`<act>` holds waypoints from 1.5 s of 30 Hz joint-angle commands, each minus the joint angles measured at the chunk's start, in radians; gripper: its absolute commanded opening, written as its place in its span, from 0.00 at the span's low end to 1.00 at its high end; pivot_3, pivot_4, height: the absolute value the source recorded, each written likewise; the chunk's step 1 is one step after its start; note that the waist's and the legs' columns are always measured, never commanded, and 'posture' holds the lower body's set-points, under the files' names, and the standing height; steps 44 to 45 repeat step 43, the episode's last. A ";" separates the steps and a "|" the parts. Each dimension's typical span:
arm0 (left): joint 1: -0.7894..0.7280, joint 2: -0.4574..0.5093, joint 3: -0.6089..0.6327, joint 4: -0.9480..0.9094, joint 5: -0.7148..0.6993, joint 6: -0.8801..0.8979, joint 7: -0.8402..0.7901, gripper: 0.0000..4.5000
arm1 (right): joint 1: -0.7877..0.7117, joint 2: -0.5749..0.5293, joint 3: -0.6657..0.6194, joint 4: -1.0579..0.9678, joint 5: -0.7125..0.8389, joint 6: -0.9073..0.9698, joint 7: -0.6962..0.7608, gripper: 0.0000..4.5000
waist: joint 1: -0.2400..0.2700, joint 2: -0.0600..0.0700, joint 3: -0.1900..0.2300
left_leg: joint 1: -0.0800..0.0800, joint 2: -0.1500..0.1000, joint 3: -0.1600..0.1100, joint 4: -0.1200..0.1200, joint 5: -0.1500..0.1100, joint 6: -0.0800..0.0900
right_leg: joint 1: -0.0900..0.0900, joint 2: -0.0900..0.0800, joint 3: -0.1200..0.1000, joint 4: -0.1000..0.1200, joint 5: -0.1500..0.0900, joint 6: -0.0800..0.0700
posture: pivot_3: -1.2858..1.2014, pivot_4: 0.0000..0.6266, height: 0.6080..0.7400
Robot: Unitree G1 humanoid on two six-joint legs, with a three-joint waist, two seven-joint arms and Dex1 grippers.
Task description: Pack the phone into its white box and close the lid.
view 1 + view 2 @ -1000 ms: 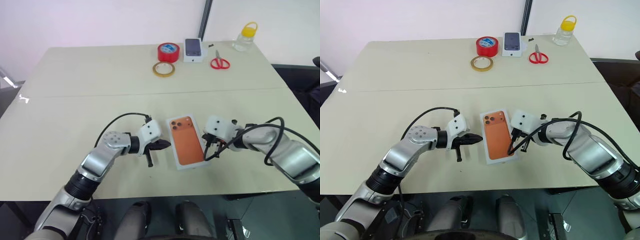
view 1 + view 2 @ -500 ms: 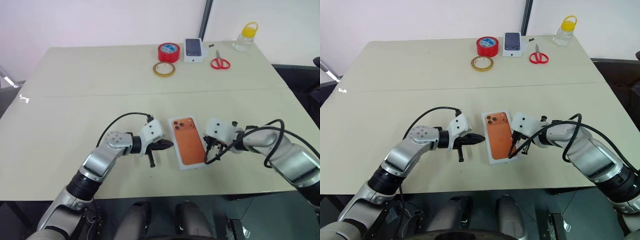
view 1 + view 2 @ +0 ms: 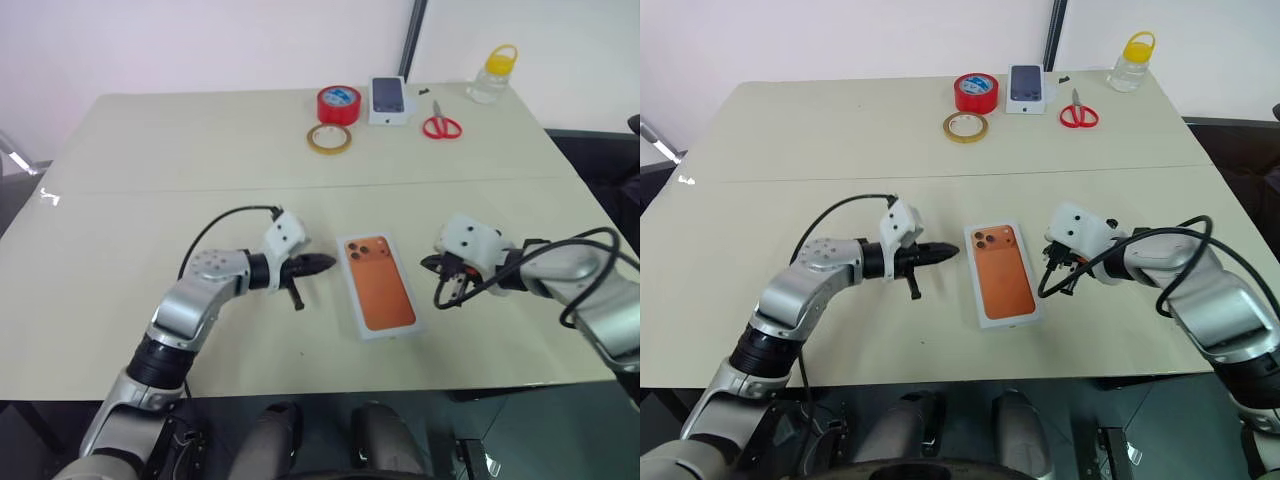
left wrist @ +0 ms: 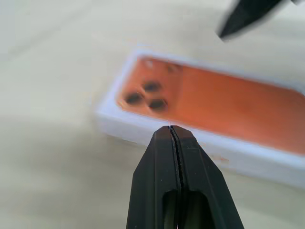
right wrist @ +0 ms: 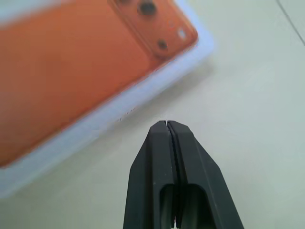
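Both grippers, left gripper [image 3: 322, 265] and right gripper [image 3: 440, 297], have backed away empty with fingers pressed together; I read the lid [image 3: 378, 285] as seated on the white box near the table's [image 3: 150, 150] front edge, packing apparently finished

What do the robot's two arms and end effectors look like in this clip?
Both arms are silver-grey metal segments with black joints. Each wrist carries a white boxy module, and a loose black cable loops over it. The left end effector and right end effector each have two slim, tapered black fingers. No markings are visible.
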 commanded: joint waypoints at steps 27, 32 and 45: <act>0.225 0.112 0.367 -0.119 -0.078 -0.027 0.131 0.00 | -0.055 0.176 -0.098 0.249 0.004 -0.184 -0.057 0.01 | 0.012 -0.005 -0.004 | 0.001 0.000 0.000 0.000 0.000 -0.001 | 0.001 0.000 0.000 0.000 0.000 0.000 | 0.52 0.24 1.00; 0.277 0.138 0.465 -0.159 -0.114 0.000 0.184 0.00 | -0.109 0.192 -0.113 0.421 -0.006 -0.264 -0.027 0.01 | 0.012 -0.005 -0.004 | 0.001 0.000 0.000 -0.001 0.000 -0.001 | 0.000 0.000 0.001 0.000 0.000 0.000 | 0.52 0.24 1.00; 0.392 0.169 0.478 -0.168 -0.102 -0.033 0.215 0.00 | -0.168 0.221 -0.123 0.549 -0.002 -0.323 -0.002 0.01 | 0.013 -0.004 -0.004 | 0.001 0.000 0.001 -0.001 0.000 -0.001 | 0.000 0.000 0.001 0.000 0.000 0.000 | 0.52 0.24 1.00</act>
